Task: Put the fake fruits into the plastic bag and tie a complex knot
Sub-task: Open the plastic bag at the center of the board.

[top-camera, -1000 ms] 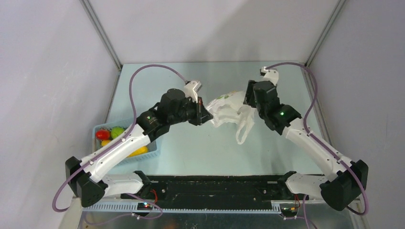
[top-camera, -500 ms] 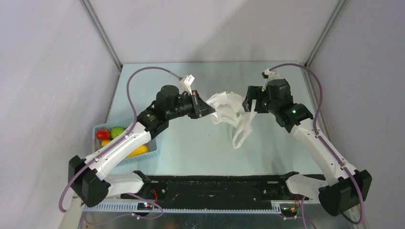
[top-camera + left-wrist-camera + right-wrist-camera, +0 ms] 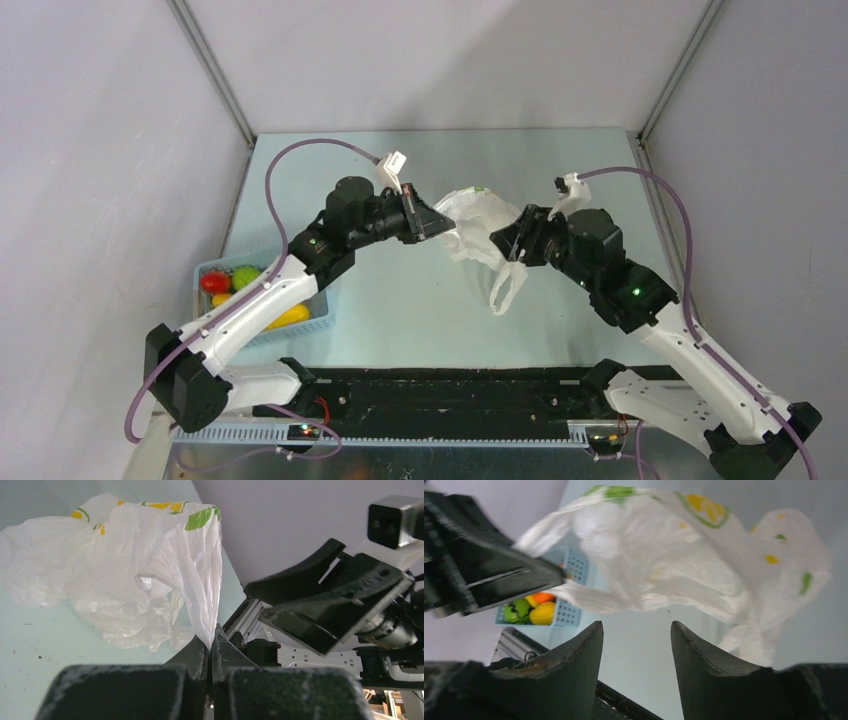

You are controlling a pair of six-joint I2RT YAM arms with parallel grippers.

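At the middle of the table (image 3: 400,315), the left tool (image 3: 210,647), at nine o'clock of the plastic bag (image 3: 476,216), pinches its edge, while the right tool (image 3: 636,630), at three o'clock, hangs released.

No writing, brand name, number or sign can be read in any of the views. The only print is on the plastic bag (image 3: 478,225). It carries yellow and green fruit-slice and leaf marks, pictures with no letters. They show toward twelve o'clock on the bag (image 3: 125,565) in the left wrist view, and from twelve round to three o'clock on the bag (image 3: 684,565) in the right wrist view
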